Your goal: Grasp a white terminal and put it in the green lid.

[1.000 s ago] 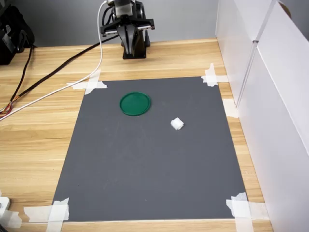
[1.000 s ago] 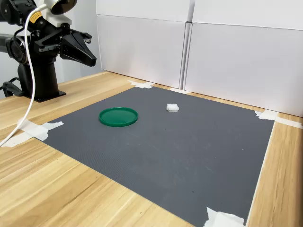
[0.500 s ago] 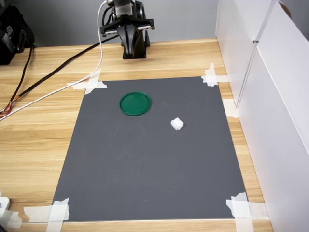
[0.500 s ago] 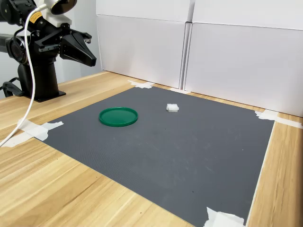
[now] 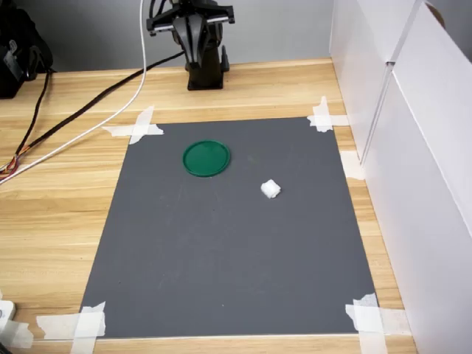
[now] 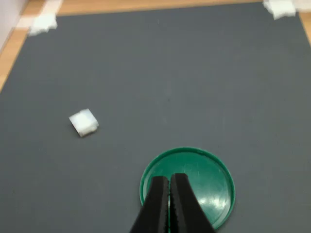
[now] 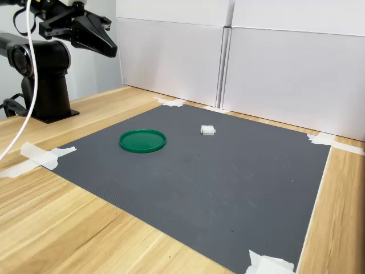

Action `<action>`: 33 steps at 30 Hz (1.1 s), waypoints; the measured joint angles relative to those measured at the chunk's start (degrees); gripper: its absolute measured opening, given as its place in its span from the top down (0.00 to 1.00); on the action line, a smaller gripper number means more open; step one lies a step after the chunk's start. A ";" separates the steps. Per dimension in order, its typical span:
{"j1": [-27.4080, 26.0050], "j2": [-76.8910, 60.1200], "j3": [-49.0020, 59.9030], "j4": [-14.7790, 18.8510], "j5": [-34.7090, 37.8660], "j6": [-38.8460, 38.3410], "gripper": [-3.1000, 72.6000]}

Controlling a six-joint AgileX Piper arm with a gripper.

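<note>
You are looking at a lab-style robot test bench, not a home or a shop. A pale wooden tabletop (image 5: 66, 192) carries a dark grey rectangular mat (image 5: 228, 236) fixed at its corners with strips of white masking tape (image 5: 136, 127). Plain white panels (image 7: 274, 63) wall off the work area, and the wall behind is bare grey. A black robot arm base (image 7: 48, 80) stands bolted at the table's far edge in the first exterior view, with black and white cables (image 5: 88, 110) trailing loose across the wood.

Glossy green lid (image 6: 204, 187), seemingly plastic
</note>
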State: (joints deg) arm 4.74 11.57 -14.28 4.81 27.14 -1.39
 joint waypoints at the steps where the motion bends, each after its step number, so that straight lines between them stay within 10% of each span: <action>1: 0.00 1.97 -0.87 0.00 0.16 0.00 0.99; 18: 0.00 37.48 -20.44 -0.35 -1.25 -1.20 0.99; 33: 5.45 61.68 -41.94 -2.64 14.61 -32.14 0.99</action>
State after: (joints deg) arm 10.20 73.25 -56.22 2.17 41.75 -33.53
